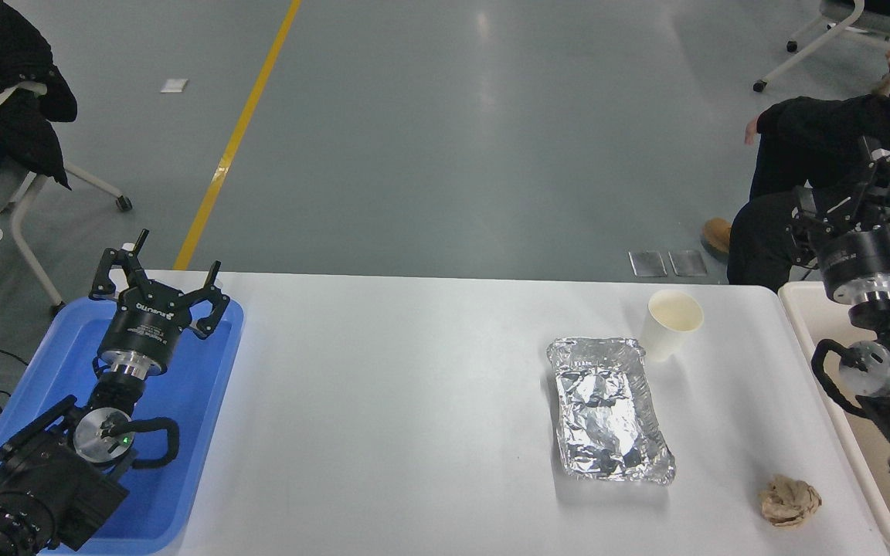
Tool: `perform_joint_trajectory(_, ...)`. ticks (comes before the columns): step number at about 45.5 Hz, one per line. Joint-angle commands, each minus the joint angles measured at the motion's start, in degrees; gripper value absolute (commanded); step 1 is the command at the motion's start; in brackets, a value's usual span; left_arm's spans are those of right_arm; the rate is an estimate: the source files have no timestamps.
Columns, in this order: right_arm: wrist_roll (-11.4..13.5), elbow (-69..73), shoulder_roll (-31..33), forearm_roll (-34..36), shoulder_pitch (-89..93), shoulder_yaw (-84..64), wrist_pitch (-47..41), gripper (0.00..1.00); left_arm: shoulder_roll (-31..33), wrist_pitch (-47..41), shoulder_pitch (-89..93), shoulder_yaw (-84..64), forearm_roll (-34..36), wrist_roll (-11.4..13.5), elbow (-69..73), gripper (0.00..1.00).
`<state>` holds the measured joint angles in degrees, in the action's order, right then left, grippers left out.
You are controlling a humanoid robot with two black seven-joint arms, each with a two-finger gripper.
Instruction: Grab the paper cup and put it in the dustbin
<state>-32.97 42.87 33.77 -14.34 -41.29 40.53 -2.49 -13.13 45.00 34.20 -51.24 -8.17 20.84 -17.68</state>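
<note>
The paper cup (670,324) stands upright on the white table (414,401) at the far right, white with a cream inside, touching the foil tray's far right corner. The dustbin (800,313) is a cream bin at the table's right end, only partly in view. My right gripper (850,189) hangs over the dustbin's far end, to the right of the cup and well apart from it, fingers spread open and empty. My left gripper (159,259) is parked open over the blue tray at the lower left.
A crinkled foil tray (607,409) lies just left of and nearer than the cup. A crumpled brown paper ball (789,500) sits near the front right. The blue tray (198,432) is under the left arm. A person in black (823,131) sits at the far right.
</note>
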Motion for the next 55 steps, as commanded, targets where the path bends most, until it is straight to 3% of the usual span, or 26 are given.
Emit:
perform_joint_trajectory(1, 0.4, -0.7, 6.7, 8.7, -13.1, -25.3, 1.2, 1.00, 0.0, 0.0, 0.0, 0.0, 0.0, -0.1, -0.1, 1.00)
perform_joint_trajectory(7, 2.5, -0.2, 8.5, 20.0, -25.1, -48.9, 2.3, 1.00, 0.0, 0.0, 0.0, 0.0, 0.0, -0.1, -0.1, 1.00)
perform_joint_trajectory(9, 4.5, 0.2, 8.5, 23.8, -29.6, -57.2, 2.8, 1.00, 0.0, 0.0, 0.0, 0.1, 0.0, 0.0, -0.1, 1.00)
perform_joint_trajectory(12, 9.7, 1.0, 8.2, 29.0, -36.2, -68.5, 3.5, 1.00, 0.0, 0.0, 0.0, 0.1, 0.0, -0.1, 0.0, 1.00)
perform_joint_trajectory(14, 14.6, 1.7, 8.1, 31.6, -40.0, -74.3, 3.6, 1.00, 0.0, 0.0, 0.0, 0.1, 0.0, 0.0, -0.1, 1.00)
perform_joint_trajectory(17, 23.8, 2.8, 8.0, 33.2, -45.2, -80.8, 4.0, 1.00, 0.0, 0.0, 0.0, 0.1, 0.0, -0.1, 0.0, 1.00)
perform_joint_trajectory(26, 57.7, 3.7, 7.7, 30.7, -54.6, -86.0, 4.0, 1.00, 0.0, 0.0, 0.0, 0.1, 0.0, 0.0, 0.0, 1.00)
perform_joint_trajectory(29, 65.2, 3.8, 6.9, 26.7, -56.3, -86.0, 3.1, 1.00, 0.0, 0.0, 0.0, 0.1, 0.0, -0.1, 0.0, 1.00)
perform_joint_trajectory(42, 65.8, 10.9, 2.8, 12.6, -63.3, -86.1, -8.7, 1.00, 0.0, 0.0, 0.0, 0.1, 0.0, -0.1, -0.1, 1.00)
perform_joint_trajectory(45, 65.8, 12.8, 2.4, 7.8, -65.8, -86.1, -17.3, 1.00, -0.1, 0.0, 0.0, 0.0, 0.0, 0.0, 0.0, 1.00)
perform_joint_trajectory(55, 65.1, 13.0, -0.5, 5.3, -68.6, -84.8, -34.8, 1.00, 0.0, 0.0, 0.0, 0.0, 0.0, 0.0, 0.0, 1.00)
